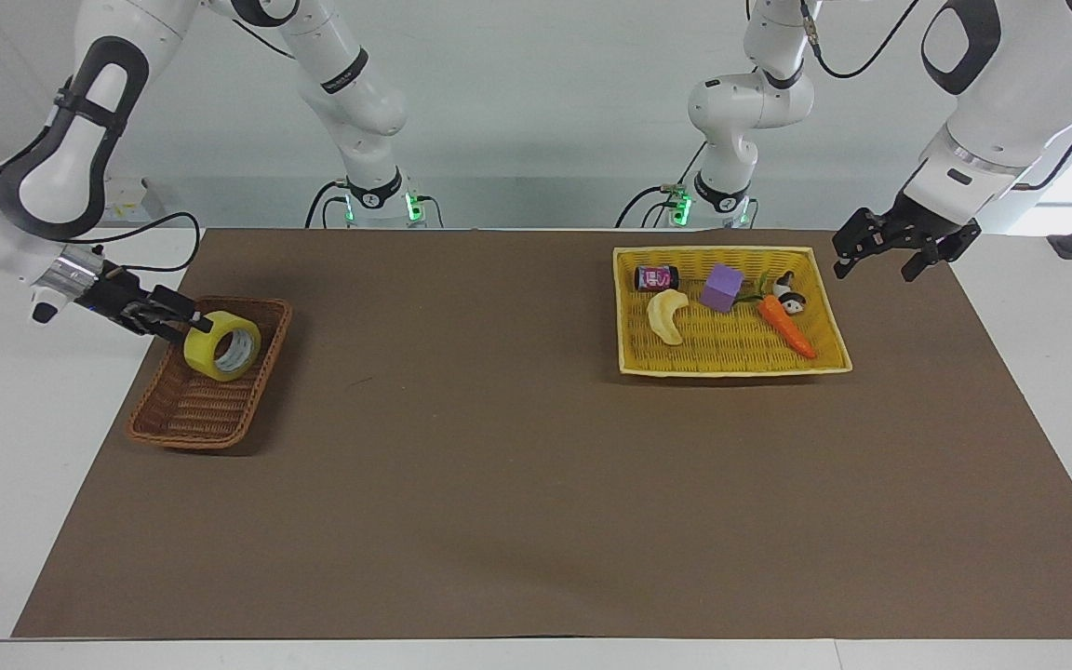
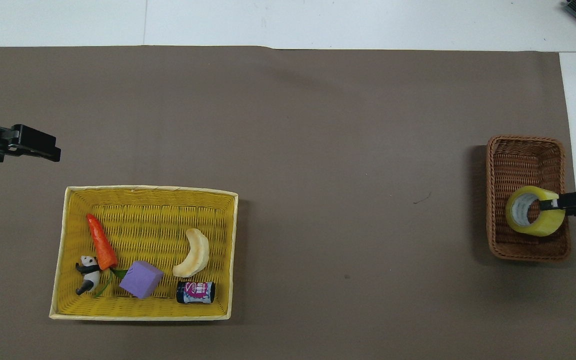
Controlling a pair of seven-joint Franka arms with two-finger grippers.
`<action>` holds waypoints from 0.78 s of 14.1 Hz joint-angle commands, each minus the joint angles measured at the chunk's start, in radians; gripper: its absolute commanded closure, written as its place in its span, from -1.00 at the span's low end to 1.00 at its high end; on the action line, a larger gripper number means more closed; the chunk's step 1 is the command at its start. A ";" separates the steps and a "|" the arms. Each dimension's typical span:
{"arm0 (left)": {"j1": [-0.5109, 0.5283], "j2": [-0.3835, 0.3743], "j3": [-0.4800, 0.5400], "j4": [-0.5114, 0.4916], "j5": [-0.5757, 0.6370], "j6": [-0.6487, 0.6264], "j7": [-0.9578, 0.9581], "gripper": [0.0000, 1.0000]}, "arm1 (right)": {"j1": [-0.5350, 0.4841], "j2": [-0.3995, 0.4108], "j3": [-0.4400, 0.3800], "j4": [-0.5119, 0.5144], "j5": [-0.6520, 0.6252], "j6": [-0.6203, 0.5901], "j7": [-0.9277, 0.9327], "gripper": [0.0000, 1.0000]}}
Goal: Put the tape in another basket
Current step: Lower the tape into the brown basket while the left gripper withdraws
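Observation:
The yellow tape roll (image 1: 222,346) stands tilted on edge in the small dark-brown wicker basket (image 1: 184,419), at the basket's end nearer the robots. It also shows in the overhead view (image 2: 535,218), inside that basket (image 2: 525,155). My right gripper (image 1: 199,323) reaches in from the right arm's end of the table and touches the roll's upper rim; it also shows in the overhead view (image 2: 550,204). My left gripper (image 1: 874,263) is open and empty, in the air beside the yellow basket's corner.
The large yellow basket (image 1: 731,365) toward the left arm's end holds a carrot (image 1: 785,326), a purple block (image 1: 721,287), a pale banana-shaped piece (image 1: 666,316), a small can (image 1: 656,277) and a panda figure (image 1: 788,294). A brown mat covers the table.

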 commanded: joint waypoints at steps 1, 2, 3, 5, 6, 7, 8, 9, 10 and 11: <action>0.015 -0.024 -0.009 -0.030 0.017 0.012 0.010 -1.00 | -0.018 0.008 0.009 0.035 0.064 0.003 -0.057 -1.00; 0.015 -0.024 -0.009 -0.030 0.017 0.014 0.010 -1.00 | -0.012 0.006 0.009 0.063 0.056 0.006 -0.051 -1.00; 0.015 -0.024 -0.009 -0.030 0.017 0.012 0.010 -1.00 | -0.001 -0.001 0.010 0.089 0.044 0.009 -0.046 -1.00; 0.016 -0.024 -0.009 -0.030 0.017 0.012 0.010 -1.00 | 0.046 -0.018 0.010 0.143 0.003 0.020 -0.013 -1.00; 0.016 -0.024 -0.009 -0.030 0.017 0.012 0.010 -1.00 | 0.077 -0.032 0.012 0.161 -0.077 0.044 0.029 -1.00; 0.015 -0.024 -0.009 -0.030 0.017 0.012 0.010 -1.00 | 0.100 -0.049 0.018 0.177 -0.156 0.063 0.067 -1.00; 0.015 -0.024 -0.009 -0.030 0.017 0.014 0.010 -1.00 | 0.126 -0.067 0.024 0.180 -0.224 0.066 0.110 -1.00; 0.015 -0.024 -0.009 -0.030 0.017 0.014 0.010 -1.00 | 0.167 -0.090 0.024 0.180 -0.289 0.071 0.156 -1.00; 0.016 -0.024 -0.009 -0.030 0.017 0.012 0.010 -1.00 | 0.212 -0.122 0.024 0.172 -0.348 0.068 0.220 -1.00; 0.016 -0.024 -0.009 -0.030 0.017 0.012 0.010 -1.00 | 0.253 -0.158 0.025 0.157 -0.402 0.061 0.317 -1.00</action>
